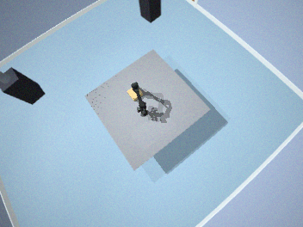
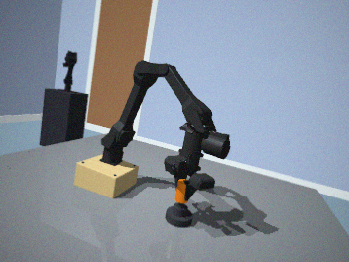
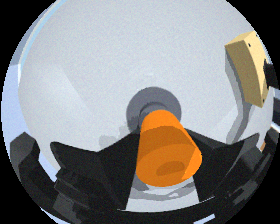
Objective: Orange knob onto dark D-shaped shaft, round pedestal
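Observation:
The orange knob [image 2: 181, 193] [image 3: 165, 134] is between the fingers of my gripper [image 2: 181, 185] [image 3: 166, 145], which is shut on it. In the exterior view the knob looks nearly upright, its lower end at the top of the dark round pedestal [image 2: 178, 217] [image 3: 135, 106]. In the wrist view the knob's far end overlaps the pedestal's raised middle. The shaft does not show, and whether the knob is partly on it cannot be told. In the top view the gripper [image 1: 143, 112] is small and the knob cannot be made out.
The arm's tan base block [image 2: 105, 177] [image 1: 132, 94] [image 3: 245, 70] stands on the grey table [image 2: 45, 191] [image 1: 129, 139], behind and left of the pedestal in the exterior view. The arm's shadow falls right of the pedestal there. Dark stands [image 1: 150, 5] [image 2: 63, 116] are away from the table.

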### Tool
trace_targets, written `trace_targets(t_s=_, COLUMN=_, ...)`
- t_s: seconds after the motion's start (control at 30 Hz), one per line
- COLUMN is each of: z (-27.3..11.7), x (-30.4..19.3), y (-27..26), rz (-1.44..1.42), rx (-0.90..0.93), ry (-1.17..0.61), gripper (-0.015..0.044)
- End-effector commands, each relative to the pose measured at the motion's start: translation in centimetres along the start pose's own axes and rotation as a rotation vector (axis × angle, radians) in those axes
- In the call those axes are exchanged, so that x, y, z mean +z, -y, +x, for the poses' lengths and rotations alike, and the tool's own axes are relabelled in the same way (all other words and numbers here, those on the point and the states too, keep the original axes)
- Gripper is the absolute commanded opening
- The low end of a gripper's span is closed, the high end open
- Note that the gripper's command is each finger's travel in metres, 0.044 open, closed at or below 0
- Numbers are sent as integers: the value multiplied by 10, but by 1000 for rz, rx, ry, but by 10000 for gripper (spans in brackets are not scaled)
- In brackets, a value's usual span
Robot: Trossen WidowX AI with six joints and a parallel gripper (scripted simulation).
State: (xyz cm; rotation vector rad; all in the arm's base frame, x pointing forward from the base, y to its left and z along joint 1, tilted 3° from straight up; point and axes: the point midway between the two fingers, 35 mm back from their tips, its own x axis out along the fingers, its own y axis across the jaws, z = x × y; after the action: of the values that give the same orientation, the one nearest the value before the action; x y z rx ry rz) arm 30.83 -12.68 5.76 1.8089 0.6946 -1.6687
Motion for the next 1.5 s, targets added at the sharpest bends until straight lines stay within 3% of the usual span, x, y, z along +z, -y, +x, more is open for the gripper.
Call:
trace_targets(t_s=0.0, z=-4, x=-1, y=-2, rz=84, rx=9, ry=-3, gripper=0)
trace_targets(t_s=1.47, z=4, x=0, y=-2, rz=114, rx=9, ry=-3, gripper=0)
